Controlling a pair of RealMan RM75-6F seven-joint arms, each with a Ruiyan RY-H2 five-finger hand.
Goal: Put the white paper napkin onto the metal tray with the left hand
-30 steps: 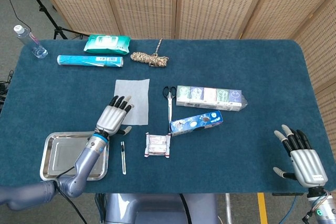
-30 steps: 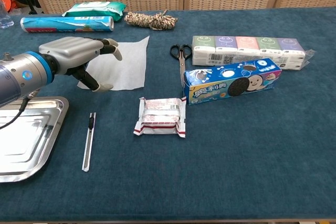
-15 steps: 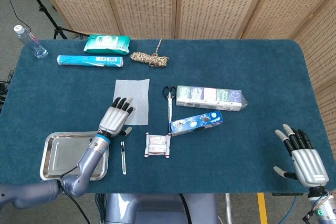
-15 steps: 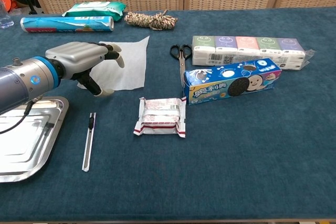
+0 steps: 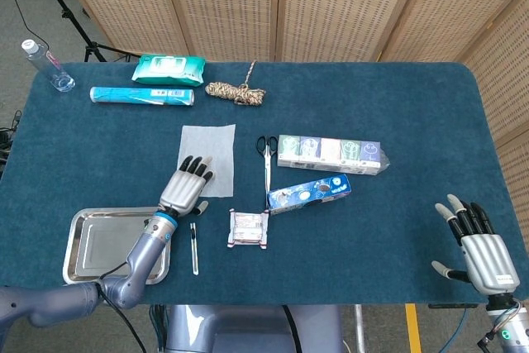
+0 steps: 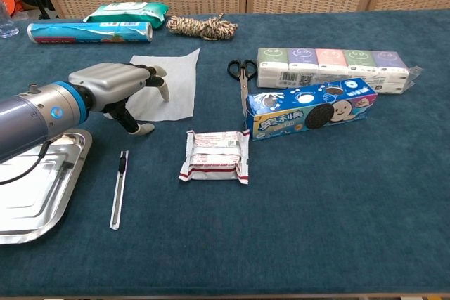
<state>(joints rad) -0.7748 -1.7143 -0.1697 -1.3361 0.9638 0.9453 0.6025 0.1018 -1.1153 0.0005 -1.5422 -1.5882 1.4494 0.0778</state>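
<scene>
Desk (image 5: 413,105), covered in dark blue cloth, is carrying: metal tray (image 5: 91,244) at near left edge; white paper napkin (image 5: 213,145) lying flat beyond it; utility knife (image 5: 193,247) beside the tray; wrapped snack pack (image 5: 249,229); scissors (image 5: 266,155); blue cookie box (image 5: 309,193); tissue multipack (image 5: 329,152); rope coil (image 5: 236,92), green wipes pack (image 5: 169,69), blue roll (image 5: 142,96) and clear bottle (image 5: 43,62) along the far side.

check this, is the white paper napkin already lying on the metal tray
No, the white paper napkin lies flat on the blue cloth beyond the left hand, while the metal tray holds nothing.
</scene>
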